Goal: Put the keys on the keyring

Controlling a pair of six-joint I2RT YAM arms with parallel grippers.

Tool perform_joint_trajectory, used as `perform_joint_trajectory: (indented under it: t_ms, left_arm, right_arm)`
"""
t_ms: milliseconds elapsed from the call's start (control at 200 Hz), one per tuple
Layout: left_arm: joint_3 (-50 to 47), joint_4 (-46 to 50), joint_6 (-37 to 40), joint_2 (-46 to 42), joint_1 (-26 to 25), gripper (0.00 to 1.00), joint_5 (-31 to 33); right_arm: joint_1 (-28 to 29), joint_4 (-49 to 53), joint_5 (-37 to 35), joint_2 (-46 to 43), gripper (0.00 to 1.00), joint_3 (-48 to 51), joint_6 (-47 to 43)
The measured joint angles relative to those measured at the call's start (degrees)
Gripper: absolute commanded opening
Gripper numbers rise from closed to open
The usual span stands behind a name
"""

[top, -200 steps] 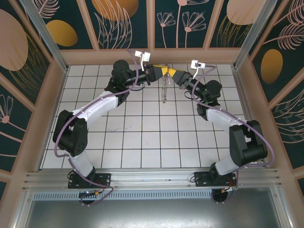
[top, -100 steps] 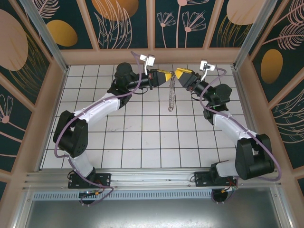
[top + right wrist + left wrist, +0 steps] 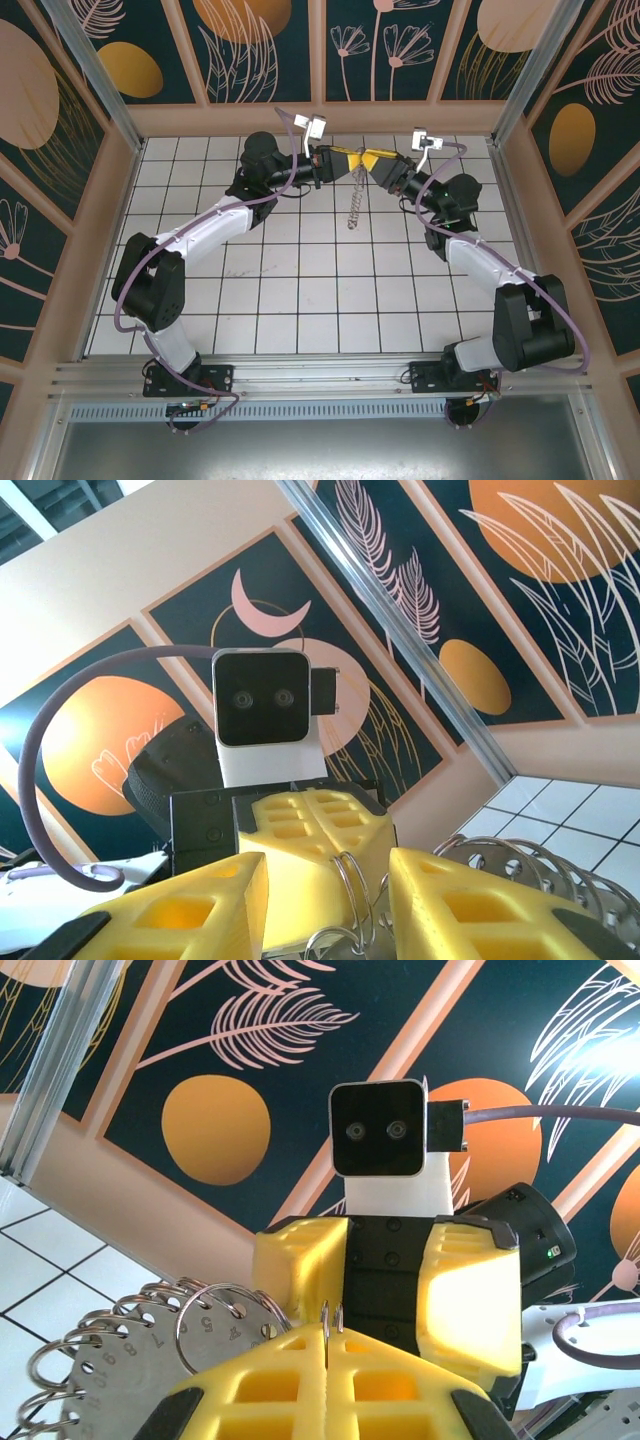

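Yellow-padded left end effector [image 3: 348, 159] pinches the keyring [image 3: 354, 208], which hangs above the tabletop [image 3: 300, 290] | right end effector [image 3: 328, 900] now spread, still beside the ring | key not discernible | judgement: threading attempt pending

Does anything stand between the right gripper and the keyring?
Nothing visible does. The right gripper stands open with a loop of the keyring between its fingers, while the left gripper pinches it from opposite.
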State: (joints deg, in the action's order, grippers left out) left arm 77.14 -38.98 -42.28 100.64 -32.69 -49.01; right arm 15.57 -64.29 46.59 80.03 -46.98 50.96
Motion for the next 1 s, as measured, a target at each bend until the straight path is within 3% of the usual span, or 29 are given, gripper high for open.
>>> perform_joint_trajectory:
  t_ms: [150, 430, 641, 686, 976, 1001]
  left_arm:
    - [0.0, -0.09, 0.0, 0.0, 0.0, 0.0, -0.04]
    - [-0.02, -0.24, 0.02, -0.07, 0.0, 0.0, 0.0]
    - [0.0, -0.24, 0.02, -0.09, 0.02, 0.0, 0.02]
    - [0.0, -0.22, 0.0, -0.09, 0.04, 0.0, 0.0]
    - [0.0, -0.2, -0.63, -0.09, 0.09, 0.0, 0.0]
    - [0.0, -0.2, -0.63, -0.09, 0.11, 0.04, 0.0]
  right_arm:
    - [0.61, 0.22, -0.04, 0.09, 0.24, 0.0, -0.07]
    - [0.72, 0.22, -0.15, 0.42, 0.24, 0.04, -0.02]
    - [0.7, 0.13, -0.68, 0.39, 0.11, 0.35, 0.04]
    - [0.7, -0.02, -0.92, 0.39, 0.0, 0.57, 0.17]
    - [0.63, -0.61, -1.31, 0.26, 0.0, 1.03, -0.09]
    - [0.55, -0.52, -1.27, 0.15, 0.0, 1.03, -0.17]
